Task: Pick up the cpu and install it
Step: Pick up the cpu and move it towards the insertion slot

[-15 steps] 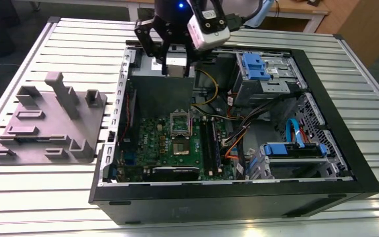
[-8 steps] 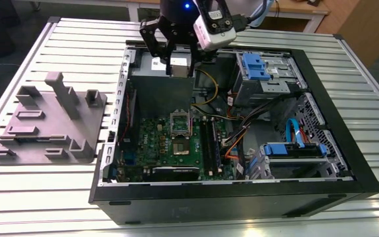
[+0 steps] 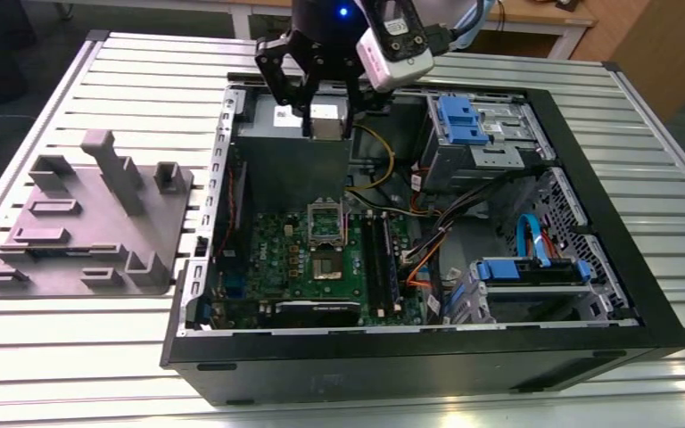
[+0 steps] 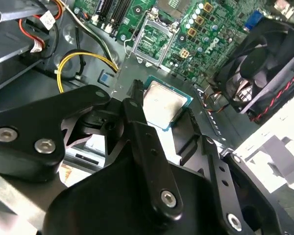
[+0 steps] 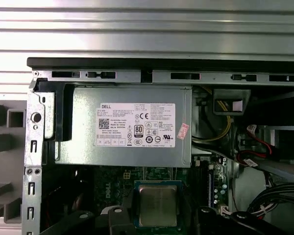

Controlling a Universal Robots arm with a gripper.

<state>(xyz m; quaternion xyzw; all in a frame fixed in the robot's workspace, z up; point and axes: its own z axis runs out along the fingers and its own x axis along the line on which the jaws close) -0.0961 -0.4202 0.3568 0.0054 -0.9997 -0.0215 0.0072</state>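
Ribbed metal bench (image 3: 128, 71) slats are carrying an open computer case (image 3: 438, 366), with a grey tray (image 3: 81, 232) lying at nine o'clock of it in the exterior view. The pincer (image 3: 327, 111) is hovering at the case's twelve o'clock end, near the power supply (image 5: 122, 122). It is gripping the cpu (image 4: 164, 104) by two opposite edges, silver top facing the wrist cameras. The silver socket frame (image 3: 325, 218) is sitting on the green board (image 3: 283, 259) toward six o'clock, apart from the cpu.
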